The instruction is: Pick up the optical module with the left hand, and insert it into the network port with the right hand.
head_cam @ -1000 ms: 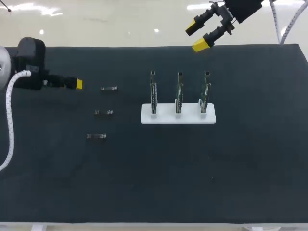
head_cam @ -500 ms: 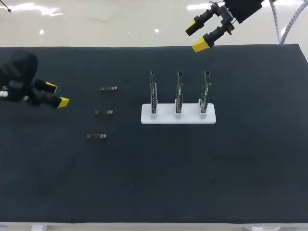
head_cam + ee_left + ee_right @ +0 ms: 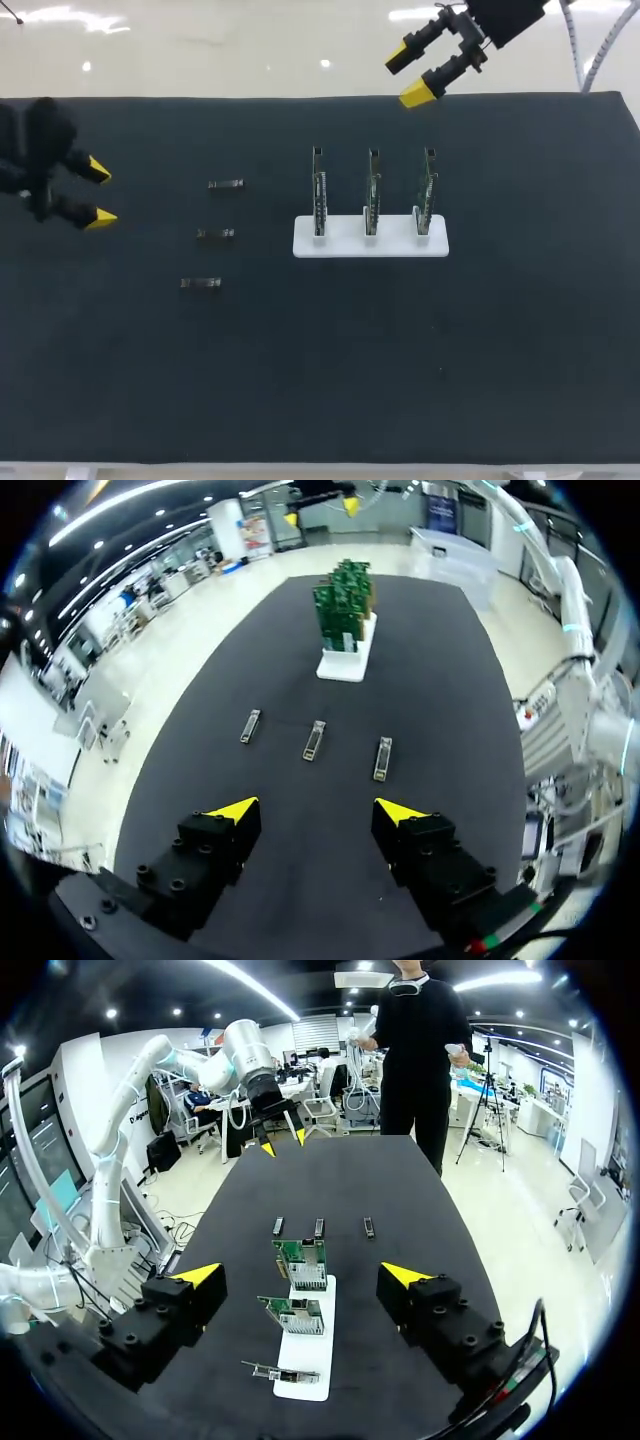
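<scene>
Left gripper (image 3: 98, 194) held over table's left side, fingers spread wide, nothing gripped. Three optical modules (image 3: 215, 233) laid in slanted column on black table (image 3: 320, 380), ahead of left gripper and well apart from it. Right gripper (image 3: 408, 76) also spread wide, empty, held over table's far edge, beyond three upright circuit boards (image 3: 372, 190) seated in white base (image 3: 345, 243).

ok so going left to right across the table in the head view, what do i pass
left gripper → column of three optical modules → left circuit board → middle circuit board → right circuit board, these three on one white stand
</scene>
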